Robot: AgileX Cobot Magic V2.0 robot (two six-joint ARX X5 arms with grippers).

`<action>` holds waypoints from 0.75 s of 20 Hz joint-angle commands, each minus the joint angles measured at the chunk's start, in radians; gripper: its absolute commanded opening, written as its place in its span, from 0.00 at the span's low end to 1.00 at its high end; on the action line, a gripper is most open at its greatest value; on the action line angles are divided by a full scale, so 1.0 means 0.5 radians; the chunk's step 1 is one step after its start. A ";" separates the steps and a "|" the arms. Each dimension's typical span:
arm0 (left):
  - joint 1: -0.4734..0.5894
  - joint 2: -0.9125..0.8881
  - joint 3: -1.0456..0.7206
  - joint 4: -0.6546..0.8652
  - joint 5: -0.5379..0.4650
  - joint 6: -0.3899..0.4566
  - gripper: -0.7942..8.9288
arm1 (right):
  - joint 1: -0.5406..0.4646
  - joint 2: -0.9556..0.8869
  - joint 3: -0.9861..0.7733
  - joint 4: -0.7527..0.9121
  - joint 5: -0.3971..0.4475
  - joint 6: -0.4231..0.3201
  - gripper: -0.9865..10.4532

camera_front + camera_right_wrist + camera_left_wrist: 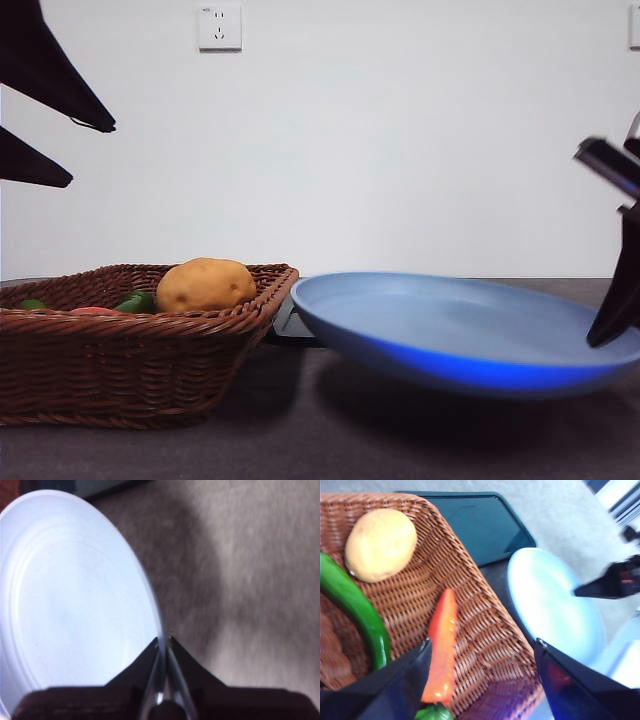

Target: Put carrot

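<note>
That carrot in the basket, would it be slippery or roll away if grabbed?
The carrot looks smooth and glossy, so it may slip. Its tapered shape would likely roll in a curve, though the woven basket probably holds it. It seems stiff.

- Carrot (442, 647) lies on the wicker basket (485, 630) floor; you have open air straight above it, under the spread left gripper (480, 652).
- Green pepper (355, 612) flanks one side, apart from the carrot; basket wall flanks the other.
- Potato (381, 544) sits well clear.
- Right gripper (164, 641) pinches the blue plate (75, 595) rim; plate face is bare.
</note>
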 commanded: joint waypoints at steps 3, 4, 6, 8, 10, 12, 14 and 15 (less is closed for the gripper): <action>-0.212 0.192 0.259 -0.134 -0.304 0.185 0.45 | 0.000 -0.200 0.024 -0.098 -0.003 0.016 0.09; -0.258 0.265 0.324 -0.187 -0.360 0.241 0.45 | 0.000 -0.233 0.024 -0.099 -0.002 0.017 0.09; -0.376 0.454 0.464 -0.301 -0.502 0.376 0.45 | 0.000 -0.287 0.024 -0.098 0.005 0.017 0.09; -0.474 0.626 0.562 -0.373 -0.620 0.490 0.45 | 0.000 -0.313 0.024 -0.098 0.005 0.017 0.09; -0.556 0.823 0.644 -0.406 -0.742 0.574 0.45 | 0.000 -0.322 0.024 -0.097 0.005 0.017 0.09; -0.618 1.006 0.697 -0.412 -0.838 0.628 0.45 | 0.000 -0.322 0.024 -0.096 0.005 0.016 0.09; -0.654 1.157 0.714 -0.399 -0.933 0.647 0.45 | 0.000 -0.322 0.024 -0.096 0.005 0.016 0.09; -0.665 1.221 0.714 -0.394 -0.944 0.658 0.45 | 0.000 -0.321 0.024 -0.096 0.005 0.015 0.09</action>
